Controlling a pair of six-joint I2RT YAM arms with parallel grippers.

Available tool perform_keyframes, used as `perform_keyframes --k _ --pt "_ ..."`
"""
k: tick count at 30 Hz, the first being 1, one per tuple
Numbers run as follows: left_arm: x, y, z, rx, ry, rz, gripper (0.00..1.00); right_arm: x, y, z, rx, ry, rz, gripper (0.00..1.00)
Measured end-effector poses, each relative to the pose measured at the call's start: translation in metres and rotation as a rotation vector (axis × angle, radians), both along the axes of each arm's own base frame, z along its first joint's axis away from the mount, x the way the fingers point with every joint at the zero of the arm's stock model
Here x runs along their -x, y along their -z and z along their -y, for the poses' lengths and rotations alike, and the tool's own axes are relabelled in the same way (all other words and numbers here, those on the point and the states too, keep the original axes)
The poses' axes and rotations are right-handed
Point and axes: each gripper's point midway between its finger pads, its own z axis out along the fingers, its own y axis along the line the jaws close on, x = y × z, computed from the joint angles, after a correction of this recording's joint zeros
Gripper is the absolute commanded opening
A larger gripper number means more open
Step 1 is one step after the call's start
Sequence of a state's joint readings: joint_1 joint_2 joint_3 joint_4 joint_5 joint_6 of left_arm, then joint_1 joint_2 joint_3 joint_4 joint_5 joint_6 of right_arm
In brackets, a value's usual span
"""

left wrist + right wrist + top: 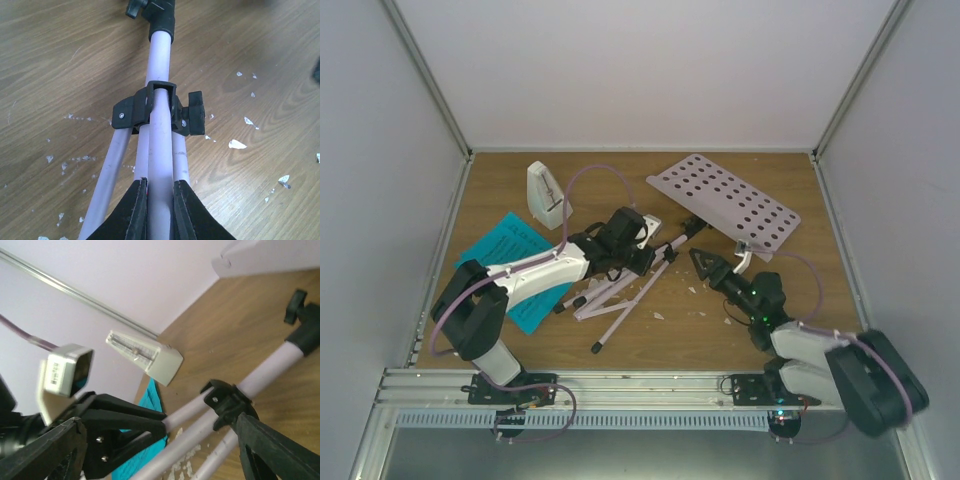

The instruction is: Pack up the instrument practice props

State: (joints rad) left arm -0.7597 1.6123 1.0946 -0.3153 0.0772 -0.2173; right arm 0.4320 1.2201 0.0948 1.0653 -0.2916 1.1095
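Note:
The pale pink-white music stand lies flat on the table. Its perforated desk (730,205) is at the back right and its folded tripod legs (620,297) are in the middle. My left gripper (648,260) is shut on the stand's centre pole (160,165), just below the black collar (159,106); the wrist view shows the jaws (161,202) pressed on both sides of the tube. My right gripper (720,263) is open and empty, just right of the pole, its jaws (157,450) spread wide. The white metronome (545,192) stands at the back left. The cyan sheet music (510,252) lies under the left arm.
Small white crumbs (698,291) are scattered on the wood around the stand legs. White walls close in the table at the back and both sides. A metal rail (640,385) runs along the near edge. The right wrist view shows the metronome (145,357) and the cyan sheet (150,400).

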Motion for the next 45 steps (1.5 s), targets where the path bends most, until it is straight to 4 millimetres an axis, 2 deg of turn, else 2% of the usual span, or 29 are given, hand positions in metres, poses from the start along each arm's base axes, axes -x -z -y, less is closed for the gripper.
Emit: perform_keyframes --k 3,4,10,13,18,21,25,27,31,35,37,41,45 --pt "-0.002 0.0 0.0 0.013 0.001 -0.002 0.0 0.004 -0.018 0.009 0.029 0.035 0.055 0.9" --pt "-0.001 0.0 0.0 0.016 0.003 -0.004 0.03 0.005 -0.022 0.013 0.05 0.051 0.068 0.92" --pt "0.002 0.004 0.002 0.043 0.017 -0.024 0.32 0.004 -0.041 0.037 0.191 0.147 0.118 0.97" --pt "-0.006 -0.014 0.014 0.122 0.026 0.024 0.42 0.002 -0.048 0.048 0.257 0.188 0.132 0.98" --pt "-0.009 -0.038 0.021 0.196 0.038 0.075 0.6 0.002 -0.047 0.062 0.34 0.227 0.127 0.99" --pt "-0.008 -0.052 0.02 0.224 0.041 0.103 0.71 0.003 -0.042 0.065 0.374 0.228 0.116 1.0" --pt "-0.001 -0.065 0.013 0.25 0.041 0.131 0.73 0.002 -0.04 0.069 0.42 0.232 0.107 1.0" --pt "0.004 -0.067 0.008 0.255 0.039 0.136 0.8 0.001 -0.044 0.071 0.441 0.239 0.114 1.0" --pt "0.02 -0.054 -0.008 0.238 0.02 0.111 0.98 0.0 -0.057 0.075 0.471 0.254 0.143 0.99" --pt "0.043 -0.024 -0.025 0.154 -0.007 0.052 0.99 0.002 -0.062 0.077 0.481 0.261 0.163 1.0" --pt "0.058 -0.01 -0.026 0.102 -0.002 0.017 0.99 0.001 -0.062 0.078 0.482 0.264 0.162 1.0" --pt "0.08 0.006 -0.029 0.021 0.0 -0.032 0.99 0.002 -0.058 0.078 0.484 0.262 0.153 1.0" --pt "0.088 0.019 -0.03 -0.04 -0.02 -0.046 0.99 0.002 -0.054 0.079 0.484 0.261 0.143 1.0"
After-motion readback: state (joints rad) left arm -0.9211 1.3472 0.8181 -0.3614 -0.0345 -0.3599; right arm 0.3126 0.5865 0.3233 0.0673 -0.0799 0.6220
